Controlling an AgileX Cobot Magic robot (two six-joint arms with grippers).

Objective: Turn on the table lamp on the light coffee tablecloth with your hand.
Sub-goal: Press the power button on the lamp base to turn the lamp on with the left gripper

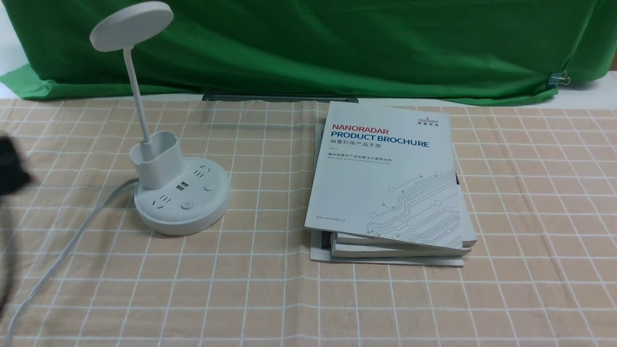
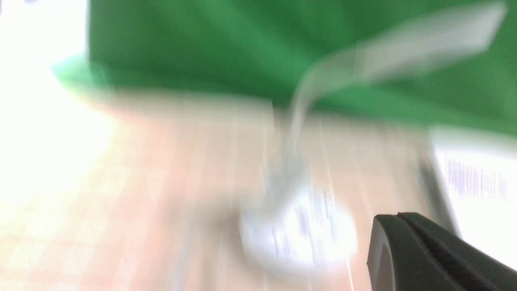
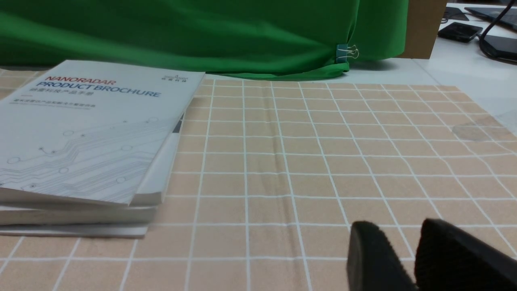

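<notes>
The white table lamp [image 1: 181, 200] stands at the left on the light coffee tablecloth [image 1: 530, 193], disc head [image 1: 131, 25] up on its thin neck, with no glow showing. Its buttons face the front of the round base. My left hand is a dark blur [image 1: 10, 164] at the frame's left edge, well left of the lamp. In the blurred left wrist view the left gripper [image 2: 398, 216] is shut and empty, with the lamp base [image 2: 299, 238] ahead of it. The right gripper [image 3: 398, 226] hovers over bare cloth [image 3: 282, 161], slightly open and empty.
A stack of white brochures [image 1: 385, 188] lies right of the lamp, mid-table. The lamp's grey cord [image 1: 72, 246] trails to the front left edge. A green backdrop cloth [image 1: 337, 48] hangs along the back, held by a binder clip [image 1: 559, 78].
</notes>
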